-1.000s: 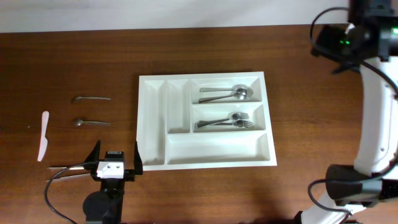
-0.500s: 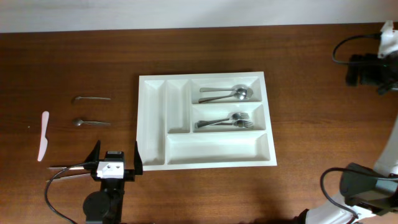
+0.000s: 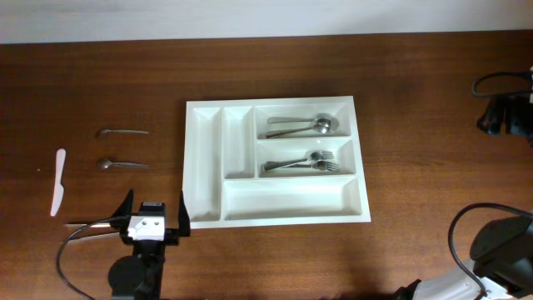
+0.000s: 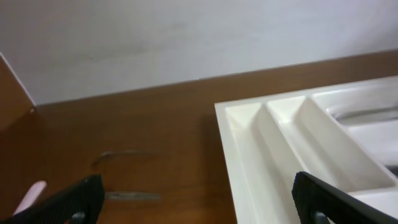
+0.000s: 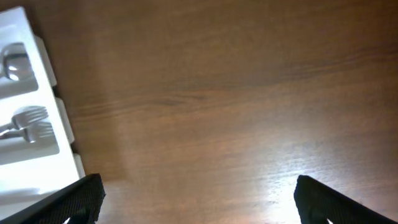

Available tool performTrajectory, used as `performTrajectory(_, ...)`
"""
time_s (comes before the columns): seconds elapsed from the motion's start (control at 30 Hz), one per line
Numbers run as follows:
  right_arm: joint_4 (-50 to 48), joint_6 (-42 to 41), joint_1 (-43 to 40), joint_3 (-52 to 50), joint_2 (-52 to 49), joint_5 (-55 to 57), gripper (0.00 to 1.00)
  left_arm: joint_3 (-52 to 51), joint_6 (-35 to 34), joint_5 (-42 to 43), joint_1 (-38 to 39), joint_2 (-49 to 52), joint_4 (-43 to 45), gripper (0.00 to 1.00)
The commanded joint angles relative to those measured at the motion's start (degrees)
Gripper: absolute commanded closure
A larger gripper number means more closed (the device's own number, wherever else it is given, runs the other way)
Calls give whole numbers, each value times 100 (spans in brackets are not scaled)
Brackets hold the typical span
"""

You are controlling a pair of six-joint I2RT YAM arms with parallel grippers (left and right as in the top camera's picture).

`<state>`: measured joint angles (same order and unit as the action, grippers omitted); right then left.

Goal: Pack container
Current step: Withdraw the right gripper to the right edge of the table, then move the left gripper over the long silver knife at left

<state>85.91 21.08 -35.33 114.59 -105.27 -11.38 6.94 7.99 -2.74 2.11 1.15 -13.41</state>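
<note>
Container (image 3: pixel 275 105): white 5-compartment tray, flat on the table, ahead and to the right of the left gripper (image 3: pixel 155 206). Its near-left corner is well below that gripper's right finger; no contact.

Farthest left of the gripper: white plastic knife (image 3: pixel 58 181), lying lengthwise. Ahead-left of it: 2 metal utensils (image 3: pixel 122 132), parallel, handles pointing toward the tray; heads too small to type. A thin metal piece (image 3: pixel 87 223) lies just left of the left finger, type unclear.

Left gripper: jaws spread wide, nothing between them, well above the table.

Tray contents: spoons (image 3: pixel 304 126) in the far wide compartment, forks (image 3: pixel 304 163) in the mid one. Both narrow slots and the near wide slot are bare.

Right gripper (image 5: pixel 198 185): jaws spread, empty, well to the right of the tray over bare wood.

Assessment: packing approx. half done; the loose items sit on the left arm's side. Rec.:
- Take 1 piece at a time.
- Turn the wrist so the jaws straddle the handle crosswise, mid-length.
- Go down until the fingers meet the wood, since the pieces lie flat.
- Lift clear of the tray wall before crossing.
- Release low, lengthwise in the slot.

Risk: near finger snagging the tray corner on departure.
</note>
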Motion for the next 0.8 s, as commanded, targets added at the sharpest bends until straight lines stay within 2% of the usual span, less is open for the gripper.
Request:
performTrajectory(0.0, -103, 76, -105, -179, -22, -151, 1, 981, 66, -326, -46, 306, -586, 1)
performTrajectory(0.13, -249, 76, -107, -221, -22, -151, 1, 1965, 7, -328, -46, 1163, -1447, 1)
performTrajectory(0.3, -361, 81, -107, -221, -22, -146, 1, 3633, -542, -302, -52, 2656, -2406, 1)
performTrajectory(0.43, -667, 101, -109, -221, -22, 83, 1, 5394, -623, -7, -52, 3971, -3869, 1)
performTrajectory(0.57, -1073, 96, -111, -221, -22, 190, 1, 7031, -420, 42, -52, 5285, -5530, 1)
performTrajectory(0.67, -1187, 98, -111, -221, -24, 192, 1, 7545, -424, 39, -52, 5831, -5914, 1)
performTrajectory(0.77, -1340, 98, -114, -221, -68, 249, 1, 7611, -426, -7, -52, 6181, -5899, 1)
